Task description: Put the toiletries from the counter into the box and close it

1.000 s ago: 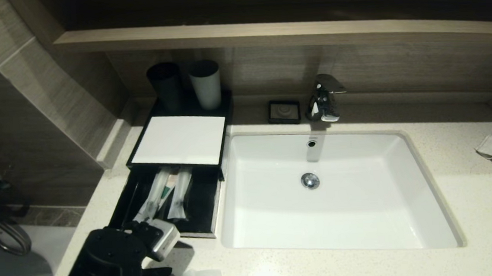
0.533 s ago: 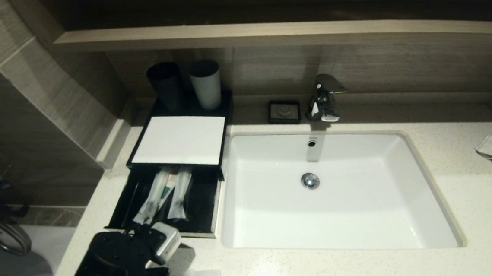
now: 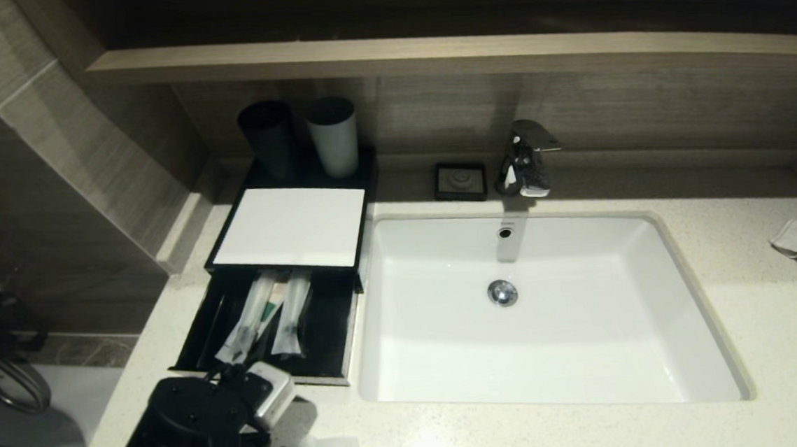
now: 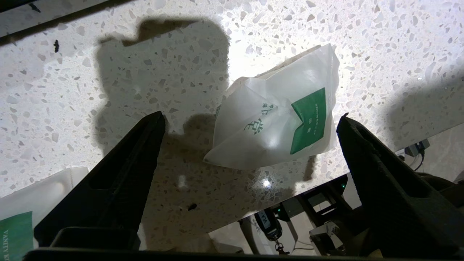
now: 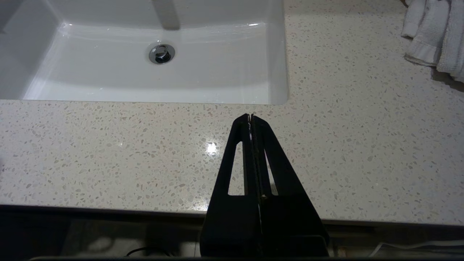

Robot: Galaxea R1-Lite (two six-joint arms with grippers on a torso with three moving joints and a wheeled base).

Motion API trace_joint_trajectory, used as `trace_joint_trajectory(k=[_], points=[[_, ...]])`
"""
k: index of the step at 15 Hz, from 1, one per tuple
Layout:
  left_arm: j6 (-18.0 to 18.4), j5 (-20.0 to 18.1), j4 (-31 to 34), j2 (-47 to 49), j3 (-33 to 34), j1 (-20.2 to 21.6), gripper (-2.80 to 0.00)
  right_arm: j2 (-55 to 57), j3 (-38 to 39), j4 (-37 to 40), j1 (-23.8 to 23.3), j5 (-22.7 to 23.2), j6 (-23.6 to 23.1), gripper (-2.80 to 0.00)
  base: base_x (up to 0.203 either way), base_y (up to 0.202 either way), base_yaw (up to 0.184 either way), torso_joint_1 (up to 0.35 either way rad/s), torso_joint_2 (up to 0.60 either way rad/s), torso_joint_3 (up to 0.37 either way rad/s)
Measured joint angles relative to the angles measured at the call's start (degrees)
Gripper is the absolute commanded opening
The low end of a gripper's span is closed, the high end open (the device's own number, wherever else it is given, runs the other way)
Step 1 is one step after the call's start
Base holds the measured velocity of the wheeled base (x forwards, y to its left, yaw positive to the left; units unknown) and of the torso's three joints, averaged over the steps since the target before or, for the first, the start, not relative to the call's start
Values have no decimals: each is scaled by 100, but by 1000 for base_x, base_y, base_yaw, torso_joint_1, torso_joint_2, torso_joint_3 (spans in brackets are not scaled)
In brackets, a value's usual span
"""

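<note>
Over the last second my left gripper (image 4: 250,119) had eased a little nearer the front edge of the tabletop (image 3: 595,434), its fingers (image 4: 119,177) spread wide and empty either side of a squarish pouch (image 4: 279,119) with a green label, not yet touching it. I judged this a descent toward a pick-up. Two long packets (image 3: 265,317) lay in the open drawer of the box (image 3: 293,227). Two pouches remained outside; the second (image 4: 14,221) showed only as a corner, so I was not sure of it. My right gripper (image 5: 251,116) sat parked, fingers pressed together, empty.
</note>
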Motion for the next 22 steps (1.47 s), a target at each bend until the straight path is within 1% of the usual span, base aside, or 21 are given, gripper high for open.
trace_joint_trajectory(k=[9,10,19,22], points=[[24,2,-1,22,20,1,0,0,0,0,0,2,1,-280,0,0,0,0,0,0],[24,2,-6,28,33,1,-280,0,0,0,0,2,2,-280,0,0,0,0,0,0],[18,-4,-127,78,114,-2,-280,0,0,0,0,3,2,-280,0,0,0,0,0,0],[20,3,-105,-34,155,0,-280,0,0,0,0,2,0,-280,0,0,0,0,0,0]])
